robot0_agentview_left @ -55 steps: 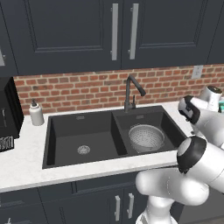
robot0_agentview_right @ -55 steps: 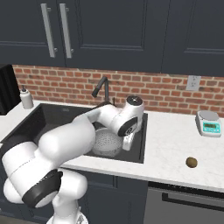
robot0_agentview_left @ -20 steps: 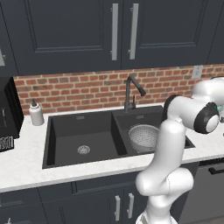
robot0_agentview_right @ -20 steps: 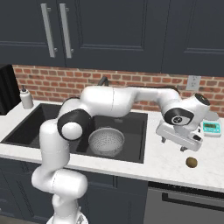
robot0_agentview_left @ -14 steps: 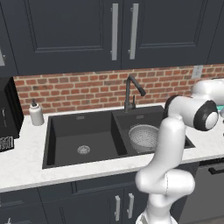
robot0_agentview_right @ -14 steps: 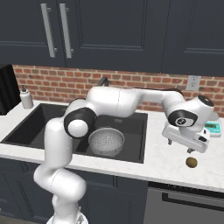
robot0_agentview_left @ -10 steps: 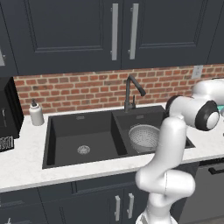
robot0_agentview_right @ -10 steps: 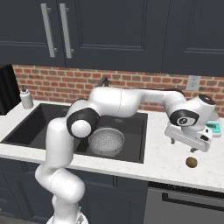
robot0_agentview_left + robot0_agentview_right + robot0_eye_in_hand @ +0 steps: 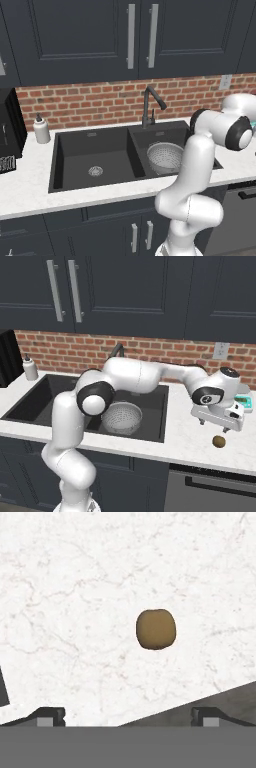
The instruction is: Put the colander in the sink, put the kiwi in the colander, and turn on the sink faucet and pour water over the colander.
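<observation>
The kiwi (image 9: 156,629) lies alone on the white tabletop (image 9: 75,587), under the spread, empty pincer (image 9: 218,427); light, roundish and prone to roll, it is best pinched across its middle

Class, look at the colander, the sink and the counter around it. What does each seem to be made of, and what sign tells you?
Colander: looks like silvery-grey metal, dotted all over with tiny holes, with a dull sheen. Sink: matte black, no glare, perhaps composite or coated metal; the look leaves it open. Counter: white with fine grey veins, like polished marble or an imitation.
</observation>
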